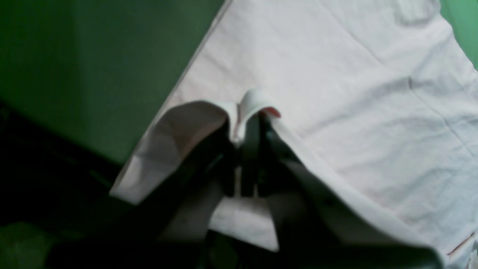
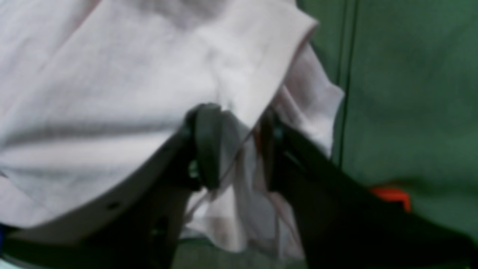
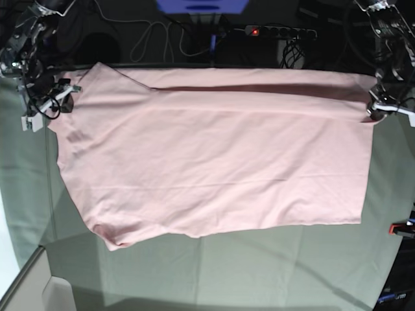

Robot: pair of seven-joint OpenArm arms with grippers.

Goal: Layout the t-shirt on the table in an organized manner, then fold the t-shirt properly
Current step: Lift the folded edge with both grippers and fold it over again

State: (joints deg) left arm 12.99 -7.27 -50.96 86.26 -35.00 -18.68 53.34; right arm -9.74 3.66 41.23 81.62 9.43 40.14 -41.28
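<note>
The pale pink t-shirt (image 3: 214,168) lies spread wide on the grey-green table (image 3: 259,265), plain side up, with its far edge folded over in a long band. At the shirt's far right corner, my left gripper (image 3: 377,109) is shut on a raised fold of the shirt's edge (image 1: 257,101). The cloth peaks over the left gripper (image 1: 249,123) and drapes down both sides. At the far left corner, my right gripper (image 3: 61,91) stands open. In the right wrist view the right gripper (image 2: 236,149) has its jaws apart, with loose shirt cloth (image 2: 112,93) hanging between them.
A red clamp (image 3: 401,228) sits at the table's right edge and another red thing shows in the right wrist view (image 2: 390,196). Behind the table run a power strip (image 3: 279,30) and cables (image 3: 155,32). A white block (image 3: 58,295) sits at the front left corner.
</note>
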